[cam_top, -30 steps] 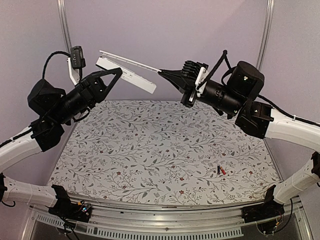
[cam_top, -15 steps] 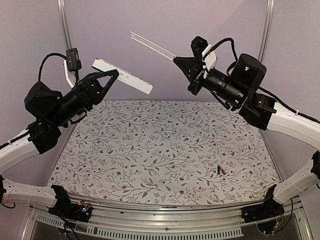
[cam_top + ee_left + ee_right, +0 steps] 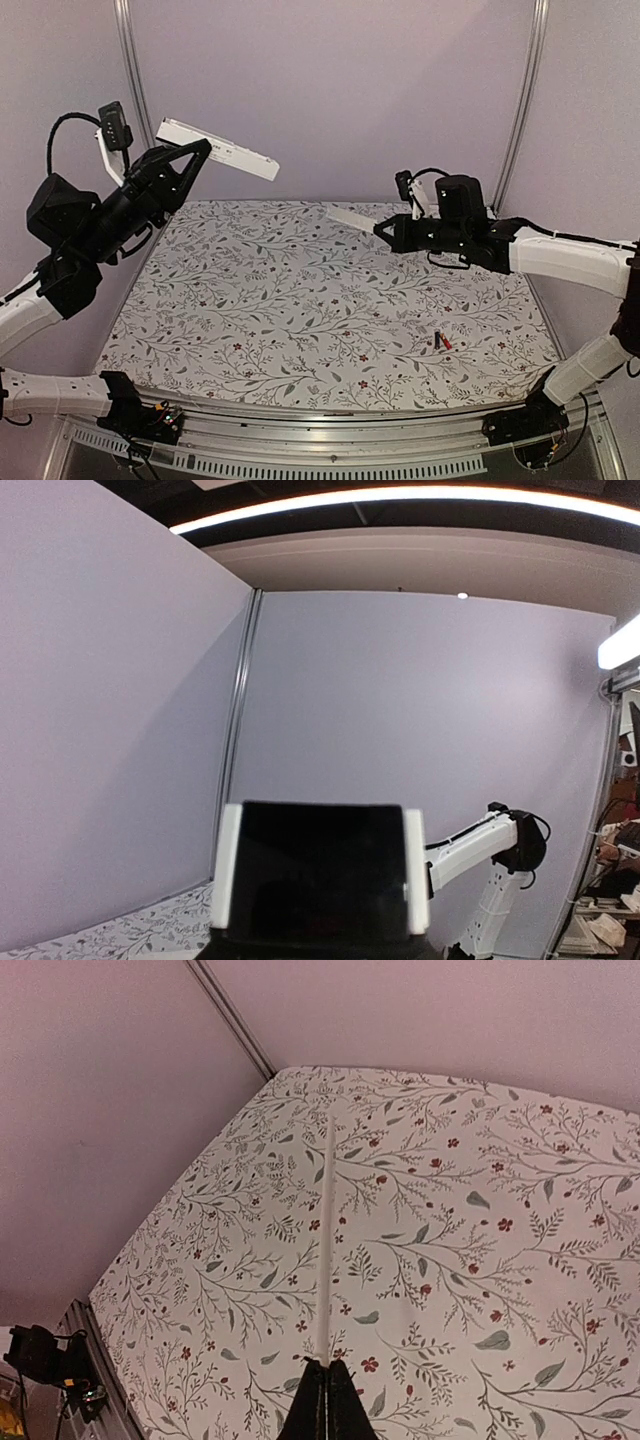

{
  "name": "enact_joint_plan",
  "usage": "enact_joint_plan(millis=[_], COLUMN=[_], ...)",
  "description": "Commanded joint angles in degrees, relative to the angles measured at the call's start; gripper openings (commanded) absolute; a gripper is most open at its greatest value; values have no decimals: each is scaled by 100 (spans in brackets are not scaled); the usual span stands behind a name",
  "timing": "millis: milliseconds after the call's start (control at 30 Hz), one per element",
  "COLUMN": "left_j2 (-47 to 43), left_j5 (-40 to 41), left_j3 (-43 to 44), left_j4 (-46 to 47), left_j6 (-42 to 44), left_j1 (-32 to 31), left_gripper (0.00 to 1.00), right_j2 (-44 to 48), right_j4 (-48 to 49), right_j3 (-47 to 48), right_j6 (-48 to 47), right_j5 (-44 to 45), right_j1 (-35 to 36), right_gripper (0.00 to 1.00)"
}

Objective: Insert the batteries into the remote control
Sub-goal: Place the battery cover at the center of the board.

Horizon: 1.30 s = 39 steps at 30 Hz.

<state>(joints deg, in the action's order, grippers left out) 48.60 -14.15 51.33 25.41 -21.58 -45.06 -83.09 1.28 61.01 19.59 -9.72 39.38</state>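
Note:
The remote control (image 3: 218, 150), a long white bar, is held high at the back left, with my left gripper (image 3: 199, 149) shut on its left part. In the left wrist view the remote control (image 3: 320, 868) fills the bottom centre end-on, dark between two white edges. My right gripper (image 3: 381, 230) is well above the back right of the table, shut on a thin white cover plate (image 3: 350, 217). The right wrist view shows the cover plate (image 3: 327, 1250) edge-on as a thin white strip held by the right gripper (image 3: 327, 1364). The batteries (image 3: 441, 341), one dark and one red, lie side by side at the front right.
A floral cloth (image 3: 300, 300) covers the table. Purple walls close the back and sides, with metal posts (image 3: 128, 60) in the back corners. The right arm (image 3: 478, 840) shows in the left wrist view. Cables and boards (image 3: 150, 415) sit at the arm bases.
My right arm has swung down from high at the back to a place still well above the table, carrying the cover plate away from the remote control. The left arm has drawn the remote control leftward.

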Motion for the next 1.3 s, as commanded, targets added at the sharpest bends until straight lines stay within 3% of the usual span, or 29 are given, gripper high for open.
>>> enact_joint_plan(millis=[0, 267, 667, 900, 1067, 1200, 1267], left_j2=[-48, -44, -52, -61, -61, -57, -40], left_j5=[139, 124, 92, 101, 88, 16, -26], left_j3=[-118, -117, -108, -106, -106, -141, -141], left_j4=[-132, -139, -157, -193, -194, -247, -317], left_j6=[160, 230, 259, 298, 315, 398, 481], left_j1=[56, 54, 59, 64, 67, 66, 63], left_gripper=[0, 0, 0, 0, 0, 0, 0], right_j2=[-250, -671, -1165, -1227, -1152, -833, -474], right_j4=[92, 542, 941, 743, 415, 80, -56], right_j3=[-535, -1385, -1959, -1971, -1876, -1540, -1264], right_j6=[1426, 2082, 2304, 2271, 2140, 1710, 1228], right_j5=[-925, -1461, -1708, -1437, -1245, -1094, -1039], right_j1=[-92, -157, -444, -486, -528, -527, -462], right_gripper=[0, 0, 0, 20, 24, 29, 38])
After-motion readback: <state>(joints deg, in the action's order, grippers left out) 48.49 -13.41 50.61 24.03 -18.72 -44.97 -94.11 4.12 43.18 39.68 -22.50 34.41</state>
